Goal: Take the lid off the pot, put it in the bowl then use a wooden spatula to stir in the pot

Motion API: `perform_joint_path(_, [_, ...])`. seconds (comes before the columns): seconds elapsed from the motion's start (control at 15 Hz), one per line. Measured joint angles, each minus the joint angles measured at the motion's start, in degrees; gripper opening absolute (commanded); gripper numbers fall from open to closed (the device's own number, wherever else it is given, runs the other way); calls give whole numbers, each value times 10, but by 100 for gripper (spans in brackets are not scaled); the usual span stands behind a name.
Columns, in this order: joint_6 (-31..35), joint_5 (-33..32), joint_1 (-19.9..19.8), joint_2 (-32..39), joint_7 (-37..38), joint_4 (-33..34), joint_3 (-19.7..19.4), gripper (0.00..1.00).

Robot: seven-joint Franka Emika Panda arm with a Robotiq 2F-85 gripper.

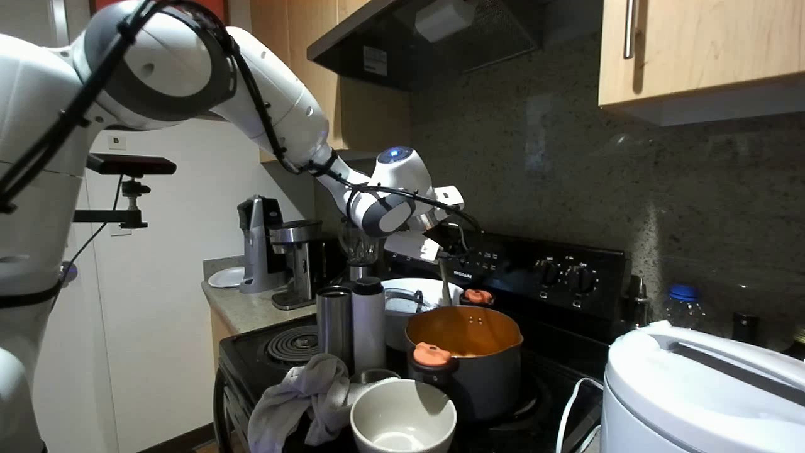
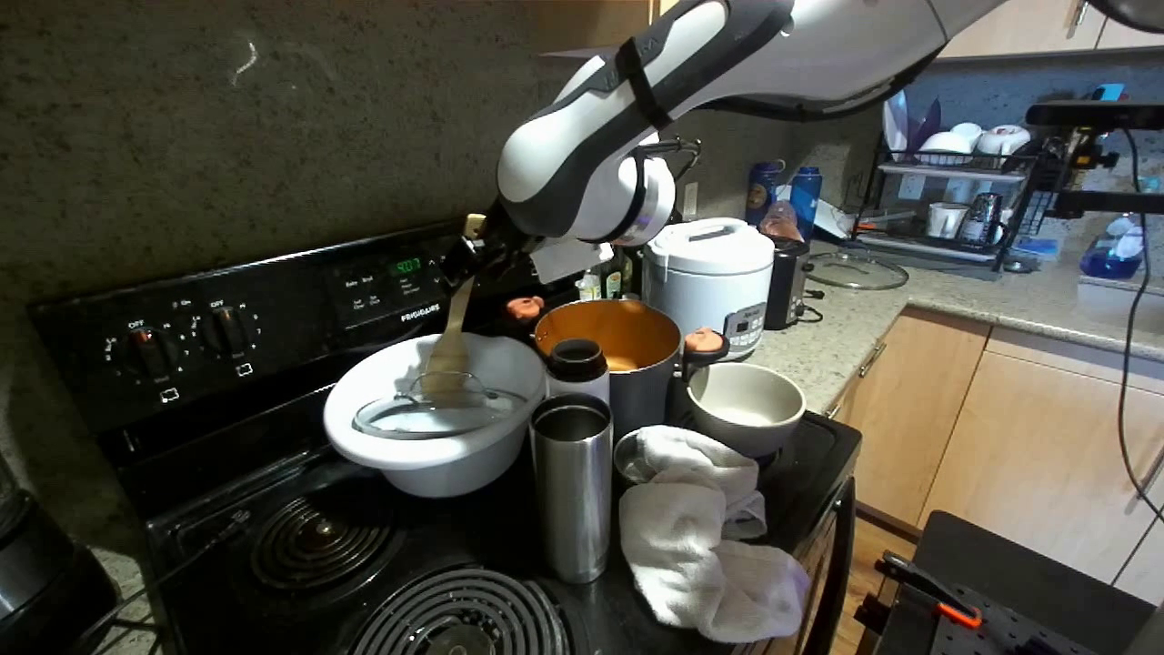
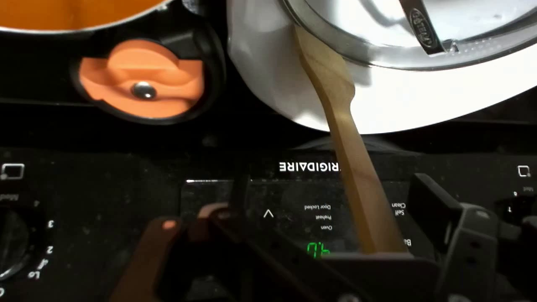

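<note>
The pot (image 1: 484, 384) is dark grey with an orange inside and orange-topped handles. It stands uncovered on the stove in both exterior views (image 2: 641, 400). No orange-brown lid shows. A clear glass lid (image 2: 391, 420) with a metal rim lies in the large white bowl (image 2: 350, 437) beside the pot; the lid also shows in the wrist view (image 3: 482, 29). The wooden spatula (image 2: 457, 314) leans in that bowl with its handle up. My gripper (image 3: 337, 195) is open, with its fingers on either side of the spatula handle (image 3: 361, 176) and gaps visible on both sides.
Steel (image 2: 573, 500) and white canisters (image 1: 368, 327) stand in front of the white bowl. A cream bowl (image 1: 402, 402) and a towel (image 2: 682, 537) lie at the stove front. A rice cooker (image 2: 709, 264) stands beyond the pot. The stove control panel (image 3: 272, 243) is close behind the gripper.
</note>
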Motion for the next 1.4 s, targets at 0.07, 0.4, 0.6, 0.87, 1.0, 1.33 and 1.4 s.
perform_joint_path(0.07, [0, -3, 0, 0, 0, -3, -1, 100])
perform_joint_path(0.4, [0, -20, 3, 0, 2, -15, -10, 100])
perform_joint_path(0.6, [0, -32, 9, 0, 6, -28, -19, 100])
perform_joint_path(0.87, [-1, -50, 15, -1, 15, -53, -36, 100])
perform_joint_path(1.0, [-2, -58, 20, -1, 16, -62, -46, 100])
perform_joint_path(1.33, [-9, -134, 15, -1, 87, -76, -49, 100])
perform_joint_path(1.4, [-11, -149, 15, -1, 99, -79, -49, 100])
